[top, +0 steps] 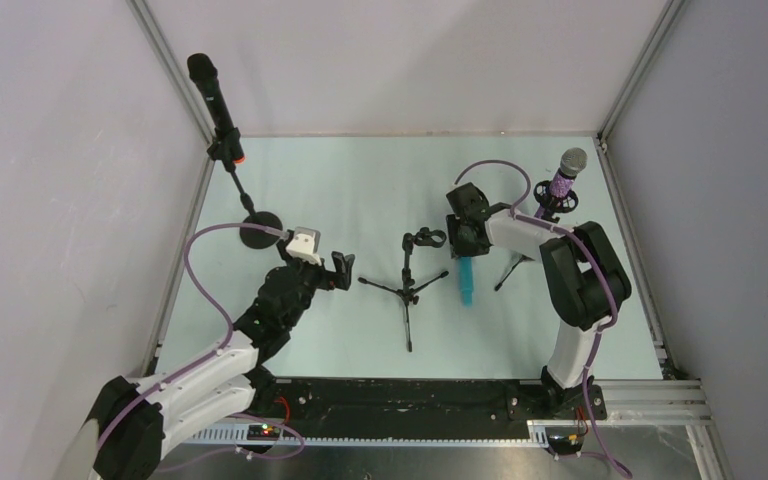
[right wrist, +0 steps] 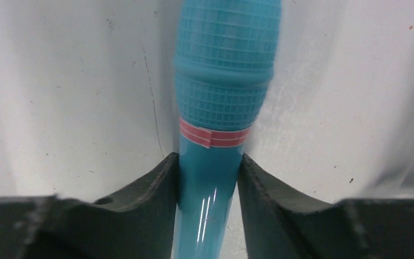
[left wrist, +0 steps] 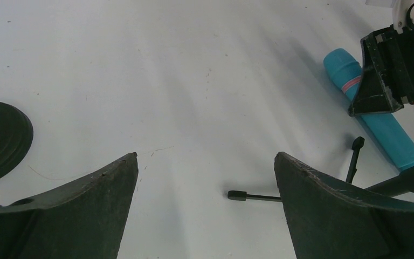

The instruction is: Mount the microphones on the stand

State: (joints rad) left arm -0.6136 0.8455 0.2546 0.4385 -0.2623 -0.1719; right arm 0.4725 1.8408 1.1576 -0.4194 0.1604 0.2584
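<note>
The turquoise-blue microphone (top: 465, 282) lies on the table just right of the small tripod stand (top: 409, 285), whose clip (top: 424, 240) holds nothing. My right gripper (right wrist: 209, 162) is shut on this microphone's (right wrist: 223, 81) smooth body, just below its pink band, with both fingers pressed against its sides. The long black microphone (top: 214, 100) with the orange-red ring sits in the round-base stand (top: 258, 229) at the back left. The purple glitter microphone (top: 564, 177) stands in a stand at the back right. My left gripper (left wrist: 206, 162) hangs open over bare table, left of the tripod.
A tripod leg tip (left wrist: 237, 195) lies between my left fingers' far ends. The black round base (left wrist: 0, 140) is at that view's left edge. Metal frame posts and walls close in the table on three sides.
</note>
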